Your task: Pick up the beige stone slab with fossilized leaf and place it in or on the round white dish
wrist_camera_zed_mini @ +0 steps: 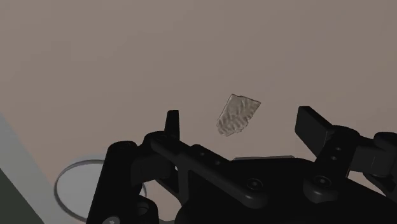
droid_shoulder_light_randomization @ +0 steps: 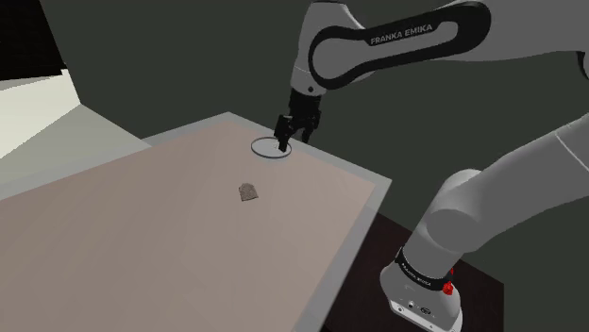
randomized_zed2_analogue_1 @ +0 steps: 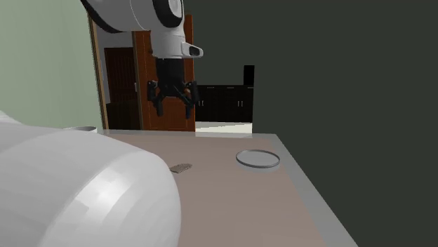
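Underneath, a wide bench (droid_shoulder_light_randomization: pixel 142 236). Near its far corner, round dish (droid_shoulder_light_randomization: pixel 262 155). High above, spread tool (randomized_zed2_analogue_1: pixel 174 111), pinching nothing. Flat mid-bench, well apart from dish: beige slab (wrist_camera_zed_mini: pixel 238 114), below and ahead of tool, long axis slanted across its closing line. Probably needs descent plus wrist turn.

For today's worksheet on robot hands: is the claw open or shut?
Open. The claw's fingers stand apart, clasping nothing; the stone slab lies flat on the table.
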You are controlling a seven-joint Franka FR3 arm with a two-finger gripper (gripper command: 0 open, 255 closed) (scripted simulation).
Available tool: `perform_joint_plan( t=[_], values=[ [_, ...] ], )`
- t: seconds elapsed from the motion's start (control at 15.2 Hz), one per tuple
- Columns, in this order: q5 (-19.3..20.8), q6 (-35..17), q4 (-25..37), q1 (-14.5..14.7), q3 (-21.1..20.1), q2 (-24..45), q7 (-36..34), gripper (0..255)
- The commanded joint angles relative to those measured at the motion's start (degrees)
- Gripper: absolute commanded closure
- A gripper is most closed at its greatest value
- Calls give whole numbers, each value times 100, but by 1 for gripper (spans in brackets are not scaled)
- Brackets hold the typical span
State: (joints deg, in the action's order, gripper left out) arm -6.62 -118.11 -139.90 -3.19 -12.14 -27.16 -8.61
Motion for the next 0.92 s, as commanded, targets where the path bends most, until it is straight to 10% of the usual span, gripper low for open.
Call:
perform_joint_plan(
  t=[0.0,0.86],
  values=[
    [12,-371,20,-45,-151,417,-290,0],
    [944,-1943,1140,-208,-611,3455,-2368,0]
  ],
)
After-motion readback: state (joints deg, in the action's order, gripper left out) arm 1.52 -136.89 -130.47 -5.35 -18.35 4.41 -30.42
